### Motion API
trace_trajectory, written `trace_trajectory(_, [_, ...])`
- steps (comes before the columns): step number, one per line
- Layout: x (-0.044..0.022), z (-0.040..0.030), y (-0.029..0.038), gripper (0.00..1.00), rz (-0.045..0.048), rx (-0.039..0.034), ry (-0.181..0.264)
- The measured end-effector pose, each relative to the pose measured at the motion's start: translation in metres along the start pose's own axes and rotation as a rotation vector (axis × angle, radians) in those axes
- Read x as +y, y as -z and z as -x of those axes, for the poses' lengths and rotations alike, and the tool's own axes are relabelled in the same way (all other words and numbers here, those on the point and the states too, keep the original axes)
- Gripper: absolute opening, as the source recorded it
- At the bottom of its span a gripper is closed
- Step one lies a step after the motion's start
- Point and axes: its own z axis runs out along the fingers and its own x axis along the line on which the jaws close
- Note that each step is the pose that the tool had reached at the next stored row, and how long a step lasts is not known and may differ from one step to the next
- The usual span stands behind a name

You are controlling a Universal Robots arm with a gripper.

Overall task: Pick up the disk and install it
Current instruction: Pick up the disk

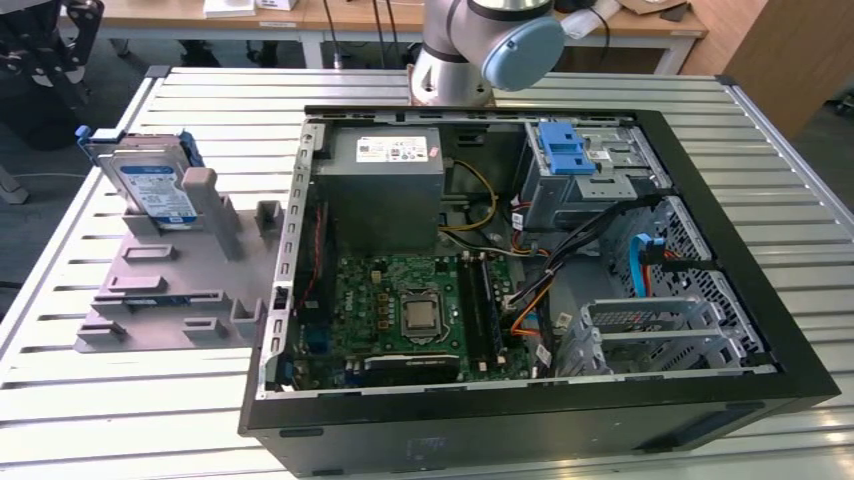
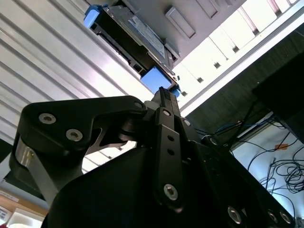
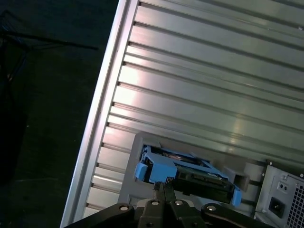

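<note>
Claw (image 3: 161,186) tips meet in the first wrist view with nothing between them, so we judge it closed and empty. It hangs apart from the disk (image 1: 151,185); in both wrist views the disk lies beyond the tips and is not touched.

In the exterior view the disk stands upright on its edge in a slot of the grey stand (image 1: 160,300). The stand is on the slatted surface (image 1: 134,420) at the exterior view's left, just beside the open computer case (image 1: 287,250) and outside it. The blue frame (image 3: 149,170) goes around the disk.

We think the step in hand is the reach for the disk, so nothing of the task is done yet. To do it well, we would open the fingers wider than the disk is thick while the claw is clear of it. We would turn the wrist until the fingers face the two flat sides of the disk. We would come down straight along the slot, not from the side.

The stand looks like light plastic, and a push from the side could make it slide on the smooth slats or tip the disk. The hold should be taken on the upper part of the disk, centred, so the disk does not swing.
</note>
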Motion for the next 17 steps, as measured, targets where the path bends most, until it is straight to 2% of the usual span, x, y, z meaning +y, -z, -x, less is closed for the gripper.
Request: trace_trajectory(17, [0.0000,0.0000,-0.0005,0.11,0.0036,0.0012,0.133])
